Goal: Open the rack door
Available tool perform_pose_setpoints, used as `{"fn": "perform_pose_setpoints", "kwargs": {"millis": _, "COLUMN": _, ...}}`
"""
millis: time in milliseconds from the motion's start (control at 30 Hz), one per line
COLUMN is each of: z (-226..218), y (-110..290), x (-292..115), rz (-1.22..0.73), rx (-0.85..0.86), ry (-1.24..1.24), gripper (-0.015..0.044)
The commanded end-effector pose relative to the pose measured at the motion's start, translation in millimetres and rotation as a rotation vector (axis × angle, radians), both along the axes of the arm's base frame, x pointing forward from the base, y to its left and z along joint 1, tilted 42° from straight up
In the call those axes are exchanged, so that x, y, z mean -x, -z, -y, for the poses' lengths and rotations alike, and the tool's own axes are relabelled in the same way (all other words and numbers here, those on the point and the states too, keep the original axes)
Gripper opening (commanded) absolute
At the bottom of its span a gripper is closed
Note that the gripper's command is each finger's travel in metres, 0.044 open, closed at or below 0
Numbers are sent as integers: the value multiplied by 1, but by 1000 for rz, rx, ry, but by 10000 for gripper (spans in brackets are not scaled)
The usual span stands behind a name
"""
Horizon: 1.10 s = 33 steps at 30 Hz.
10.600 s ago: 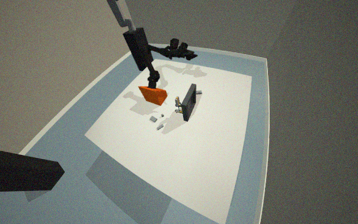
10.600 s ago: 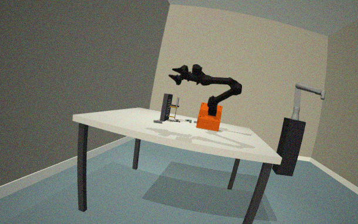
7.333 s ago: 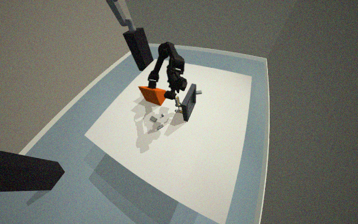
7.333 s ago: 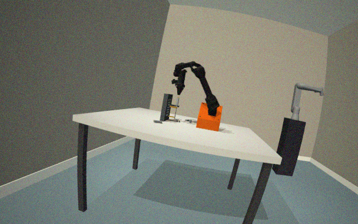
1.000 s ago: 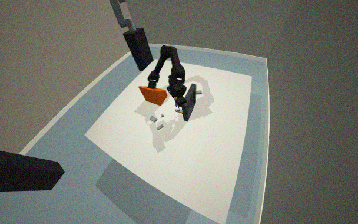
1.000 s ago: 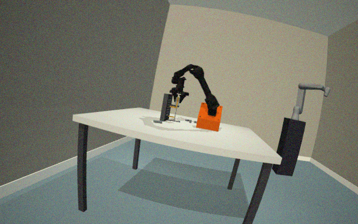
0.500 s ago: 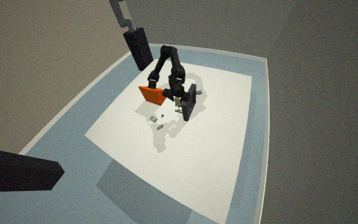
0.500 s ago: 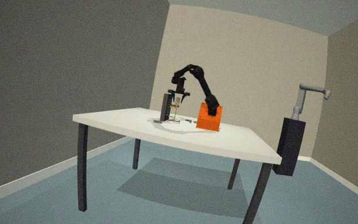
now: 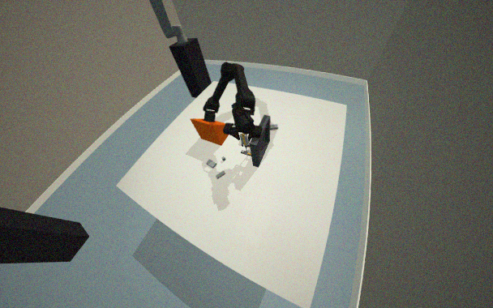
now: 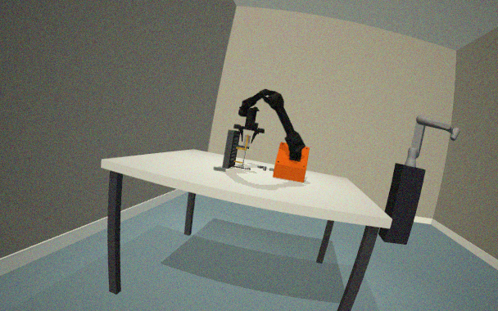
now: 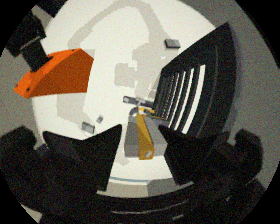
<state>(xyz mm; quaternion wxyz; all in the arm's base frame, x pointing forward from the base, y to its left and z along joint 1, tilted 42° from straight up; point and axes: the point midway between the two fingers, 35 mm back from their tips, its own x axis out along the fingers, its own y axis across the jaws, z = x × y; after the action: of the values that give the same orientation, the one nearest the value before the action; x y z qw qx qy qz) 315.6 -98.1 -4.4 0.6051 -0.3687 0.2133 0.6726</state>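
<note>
- White tabletop [image 9: 297,182] [image 10: 169,172] [image 11: 106,25] carries the dark rack [image 9: 261,142] [image 10: 230,149] [image 11: 223,75].
- My gripper [image 9: 244,139] [image 10: 247,141] [image 11: 140,127] is partly open, fingers either side of the handle [image 10: 246,141] [image 11: 145,137], gripping nothing.

The tool [image 9: 244,139] [image 10: 247,138] [image 11: 140,127] points downward, its fingers apart on either side of a grey handle with a yellow strip [image 9: 243,139] [image 10: 246,141] [image 11: 145,137]. The dark slatted panel [image 9: 260,143] [image 10: 230,149] [image 11: 223,85] stands upright close beside the handle and restricts passage on that flank. Opposite, a gap separates the handle from the orange block [image 9: 212,131] [image 10: 291,164] [image 11: 66,75]; small grey pieces [image 9: 212,163] [image 10: 262,167] [image 11: 88,127] lie low on the surface [image 9: 289,211] [image 10: 165,168] [image 11: 108,30]. Above the panel's top, the space is open.
</note>
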Motion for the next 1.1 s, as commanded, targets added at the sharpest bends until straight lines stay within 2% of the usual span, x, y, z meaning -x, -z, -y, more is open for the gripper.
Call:
{"fn": "perform_pose_setpoints", "kwargs": {"millis": 0, "z": -1, "y": 0, "x": 0, "rz": 5, "rx": -3, "ry": -6, "gripper": 235}}
{"fn": "perform_pose_setpoints", "kwargs": {"millis": 1067, "z": -1, "y": 0, "x": 0, "rz": 5, "rx": -3, "ry": -6, "gripper": 21}}
